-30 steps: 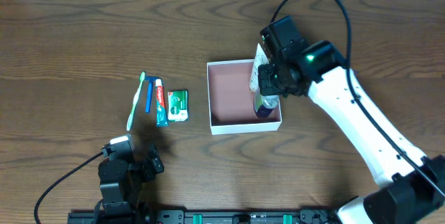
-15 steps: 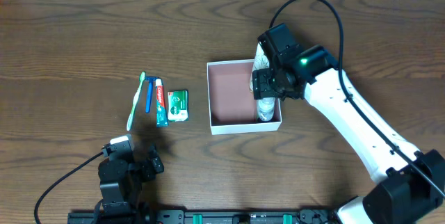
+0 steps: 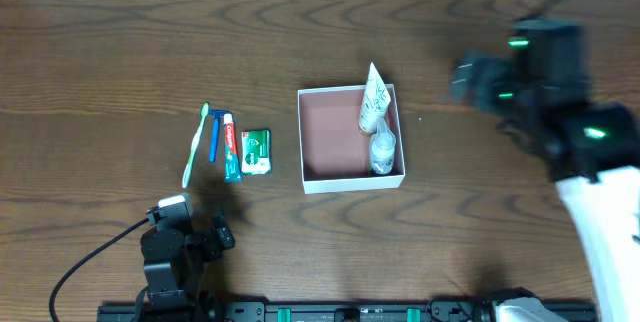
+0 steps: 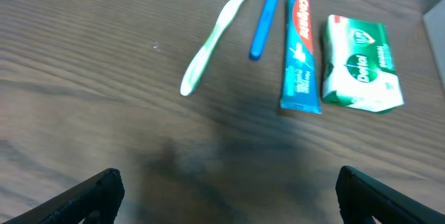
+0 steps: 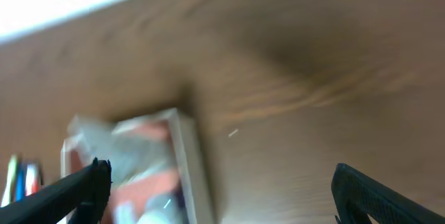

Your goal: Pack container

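Note:
The container (image 3: pixel 330 134), a shallow white box with a pink inside, sits at mid-table. A white tube (image 3: pixel 373 97) and a small bottle (image 3: pixel 382 150) lie along its right side. My right gripper (image 3: pixel 463 77) is blurred, to the right of the box and clear of it. In the right wrist view it (image 5: pixel 222 193) is open and empty, with the box wall (image 5: pixel 189 161) at lower left. My left gripper (image 3: pixel 195 222) rests near the front edge. In the left wrist view it (image 4: pixel 226 193) is open over bare wood.
Left of the box lie a green and white toothbrush (image 3: pixel 194 146) (image 4: pixel 215 36), a blue razor-like stick (image 3: pixel 213 135) (image 4: pixel 262 19), a toothpaste tube (image 3: pixel 231 147) (image 4: pixel 300 50) and a green and white packet (image 3: pixel 257 151) (image 4: pixel 360 64).
My right gripper opened, left the tube and bottle in the container, and swung away to the right. The left arm has not moved.

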`<state>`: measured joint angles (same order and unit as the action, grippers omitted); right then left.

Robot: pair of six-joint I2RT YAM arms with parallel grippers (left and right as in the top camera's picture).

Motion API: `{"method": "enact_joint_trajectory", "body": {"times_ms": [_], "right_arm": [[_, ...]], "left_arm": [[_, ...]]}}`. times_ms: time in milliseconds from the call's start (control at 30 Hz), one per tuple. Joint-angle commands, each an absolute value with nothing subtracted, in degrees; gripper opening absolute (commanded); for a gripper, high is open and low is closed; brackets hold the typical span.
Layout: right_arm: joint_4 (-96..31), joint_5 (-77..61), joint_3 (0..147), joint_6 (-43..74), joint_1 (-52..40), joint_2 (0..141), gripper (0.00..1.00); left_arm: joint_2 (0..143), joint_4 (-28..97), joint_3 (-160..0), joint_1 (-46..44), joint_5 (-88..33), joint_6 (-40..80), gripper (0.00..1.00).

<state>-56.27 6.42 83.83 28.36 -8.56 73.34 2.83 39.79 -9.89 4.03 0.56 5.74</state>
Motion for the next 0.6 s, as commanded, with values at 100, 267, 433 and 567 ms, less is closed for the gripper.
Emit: {"method": "enact_joint_trajectory", "body": {"times_ms": [100, 267, 433, 567], "right_arm": [[-57.0, 3.0, 84.6, 30.4, 4.0, 72.6, 0.99], [-57.5, 3.0, 84.6, 30.4, 6.8, 72.7, 0.99], [-57.7, 3.0, 84.6, 30.4, 6.8, 72.8, 0.99], [-57.7, 3.0, 84.6, 30.4, 6.8, 72.8, 0.99]], "left_arm": [[2.6, 32.0, -9.1, 4.3, 0.5, 6.1, 0.98], [2.7, 25.3, -9.8, 4.3, -0.9, 6.3, 0.98], [11.1, 28.5, -18.2, 4.3, 0.7, 13.2, 0.98], [28.0, 36.1, -32.1, 4.3, 0.7, 13.3, 0.98]]}}
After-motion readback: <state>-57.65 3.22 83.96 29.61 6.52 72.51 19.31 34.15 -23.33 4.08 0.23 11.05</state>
